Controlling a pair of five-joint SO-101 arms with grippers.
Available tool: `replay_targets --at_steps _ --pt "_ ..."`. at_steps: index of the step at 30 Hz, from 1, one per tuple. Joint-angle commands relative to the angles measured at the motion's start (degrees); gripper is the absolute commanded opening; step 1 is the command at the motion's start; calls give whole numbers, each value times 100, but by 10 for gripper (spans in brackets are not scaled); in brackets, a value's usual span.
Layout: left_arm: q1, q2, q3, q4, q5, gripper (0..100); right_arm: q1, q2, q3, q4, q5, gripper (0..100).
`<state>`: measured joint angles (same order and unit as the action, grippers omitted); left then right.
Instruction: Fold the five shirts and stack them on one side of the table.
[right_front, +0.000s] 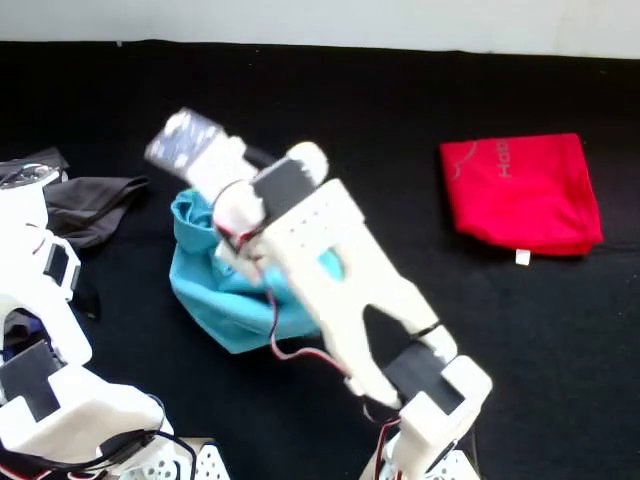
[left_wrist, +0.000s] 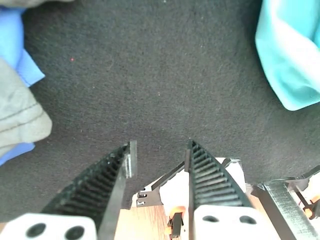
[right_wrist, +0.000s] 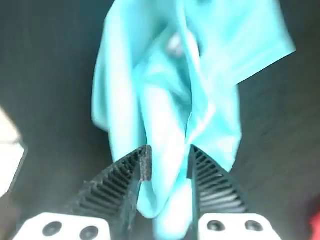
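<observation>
Right hand (right_wrist: 167, 160) opening over turquoise shirt (right_wrist: 170, 95)

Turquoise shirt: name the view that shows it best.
Right wrist view: the turquoise shirt shows its folds close up, bunched under the right end effector. The high view shows it crumpled on the table, partly covered by the right arm. The left wrist view catches one corner.

Bunched shirt (right_front: 225, 300) left of folded shirt (right_front: 522, 195)
</observation>
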<state>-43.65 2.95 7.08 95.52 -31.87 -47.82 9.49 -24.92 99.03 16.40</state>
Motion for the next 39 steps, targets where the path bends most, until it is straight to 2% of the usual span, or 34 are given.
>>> replay_targets --at_steps 1,6,14,18,24,29,39 --pt "48 -22 -13 35 35 168 -163 -338 136 -66 -35 134" --pt "48 -22 -13 35 26 168 365 -277 31 -84 -26 139" --pt "66 -22 -13 18 26 168 1332 -286 1938 -22 536 139" --pt "92 -22 -31 0 26 168 1402 -286 2844 -215 545 139" --pt "75 -22 -48 0 26 168 1481 -286 4022 -822 1046 142" --pt "92 -22 -57 35 26 168 1596 -295 4409 -1367 1055 241" --pt "57 -22 -13 53 35 168 1613 -286 5262 -2448 1064 241"
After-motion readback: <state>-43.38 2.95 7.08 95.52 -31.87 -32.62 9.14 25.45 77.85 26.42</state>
